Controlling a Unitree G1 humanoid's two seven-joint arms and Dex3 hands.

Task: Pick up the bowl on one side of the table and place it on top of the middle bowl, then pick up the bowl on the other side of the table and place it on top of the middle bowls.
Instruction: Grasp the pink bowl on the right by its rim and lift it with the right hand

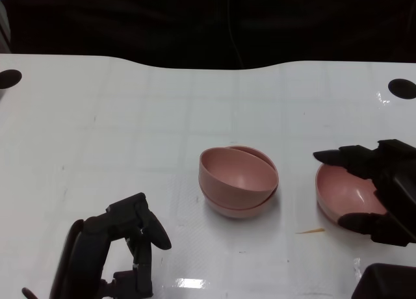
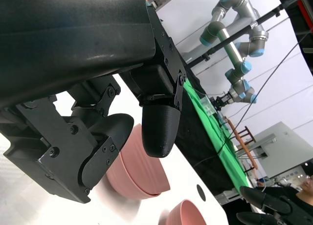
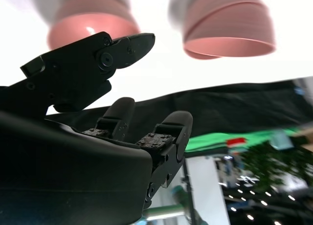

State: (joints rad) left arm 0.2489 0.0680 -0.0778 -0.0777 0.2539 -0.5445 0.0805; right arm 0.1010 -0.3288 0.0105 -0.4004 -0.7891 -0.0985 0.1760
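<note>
Two pink bowls (image 1: 238, 181) sit stacked in the middle of the white table (image 1: 130, 136), the upper one tilted inside the lower; they also show in the left wrist view (image 2: 139, 173) and the right wrist view (image 3: 230, 27). A third pink bowl (image 1: 344, 192) (image 3: 93, 24) (image 2: 188, 215) lies to their right. My right hand (image 1: 380, 188) (image 3: 122, 88) reaches over this bowl, fingers spread over its far rim and thumb over its near rim, with no firm grip visible. My left hand (image 1: 127, 247) (image 2: 112, 132) hovers at the table's near left, fingers nearly closed and holding nothing.
Two black round marks (image 1: 10, 78) (image 1: 402, 88) lie near the table's far corners. A thin yellowish sliver (image 1: 311, 231) rests on the table in front of the right bowl. Beyond the far edge is dark. A grey-blue robot arm (image 2: 239, 49) stands far off.
</note>
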